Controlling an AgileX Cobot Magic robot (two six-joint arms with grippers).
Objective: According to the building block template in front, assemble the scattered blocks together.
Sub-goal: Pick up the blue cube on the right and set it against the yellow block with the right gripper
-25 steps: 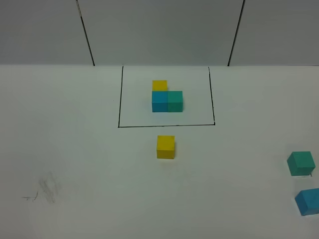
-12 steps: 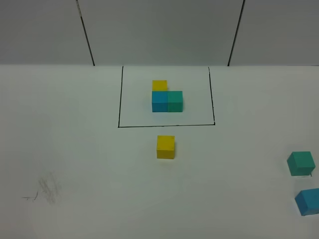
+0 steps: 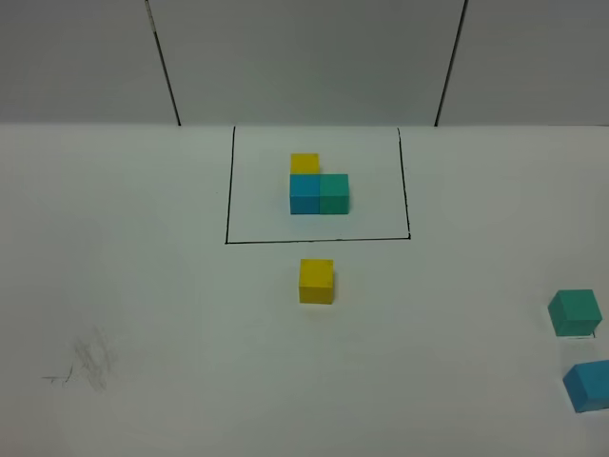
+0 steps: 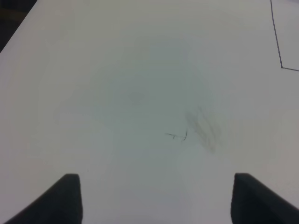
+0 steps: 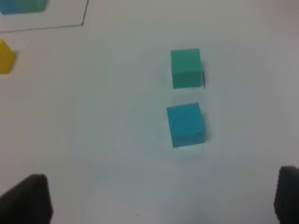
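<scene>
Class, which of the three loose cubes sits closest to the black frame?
The loose yellow cube, just outside the black frame; the teal-green cube and cyan-blue cube lie far to the right.

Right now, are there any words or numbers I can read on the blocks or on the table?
Readable text: none.
The loose yellow cube, teal-green cube and cyan-blue cube have plain faces, and so does the template trio.
The faint grey scribble on the table is a smudged mark, not letters that can be read.
The black rectangle is only a drawn line.
</scene>
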